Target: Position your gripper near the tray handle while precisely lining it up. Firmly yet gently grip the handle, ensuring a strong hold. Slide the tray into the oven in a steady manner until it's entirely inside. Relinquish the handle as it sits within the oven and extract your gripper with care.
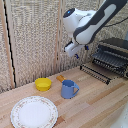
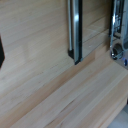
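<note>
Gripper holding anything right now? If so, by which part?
Nothing held. The gripper hangs in the air, apart from the tray handle on the pulled-out tray; its fingers are open.

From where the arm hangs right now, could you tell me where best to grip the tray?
Grip the tray by the tray handle, the thin bar along its front edge, which sticks out of the oven over the table. Probably come from the front, fingers above and below the bar. The gripper hangs apart from it toward the exterior view's left.
</note>
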Available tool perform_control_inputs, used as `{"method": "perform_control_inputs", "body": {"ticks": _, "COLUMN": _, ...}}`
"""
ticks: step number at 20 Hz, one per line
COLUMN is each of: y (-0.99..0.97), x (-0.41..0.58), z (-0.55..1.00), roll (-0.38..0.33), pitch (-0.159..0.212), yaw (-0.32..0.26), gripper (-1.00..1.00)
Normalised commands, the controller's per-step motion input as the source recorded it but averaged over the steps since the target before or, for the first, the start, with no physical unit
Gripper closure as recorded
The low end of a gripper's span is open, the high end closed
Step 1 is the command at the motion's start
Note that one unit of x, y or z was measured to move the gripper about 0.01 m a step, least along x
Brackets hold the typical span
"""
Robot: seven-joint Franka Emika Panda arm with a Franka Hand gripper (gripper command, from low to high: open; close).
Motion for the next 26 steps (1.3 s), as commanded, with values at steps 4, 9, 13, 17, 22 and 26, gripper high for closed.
{"method": "perform_control_inputs", "body": {"ticks": 4, "y": -0.49, "x": 0.0, "z": -0.24, "roll": -0.276, "pitch": 0.0, "yaw": 0.062, "gripper": -1.0}}
{"method": "perform_control_inputs", "body": {"ticks": 9, "y": -0.46, "x": 0.0, "z": -0.23, "roll": -0.274, "pitch": 0.0, "yaw": 0.059, "gripper": -1.0}}
{"method": "perform_control_inputs", "body": {"ticks": 13, "y": -0.45, "x": 0.0, "z": -0.21, "roll": -0.271, "pitch": 0.0, "yaw": 0.063, "gripper": -1.0}}
{"method": "perform_control_inputs", "body": {"ticks": 17, "y": -0.46, "x": 0.0, "z": -0.22, "roll": -0.215, "pitch": 0.0, "yaw": 0.093, "gripper": -1.0}}
{"method": "perform_control_inputs", "body": {"ticks": 22, "y": -0.51, "x": 0.0, "z": -0.17, "roll": -0.178, "pitch": 0.002, "yaw": 0.068, "gripper": -1.0}}
{"method": "perform_control_inputs", "body": {"ticks": 26, "y": -0.53, "x": 0.0, "z": -0.08, "roll": -0.077, "pitch": 0.009, "yaw": 0.06, "gripper": -1.0}}
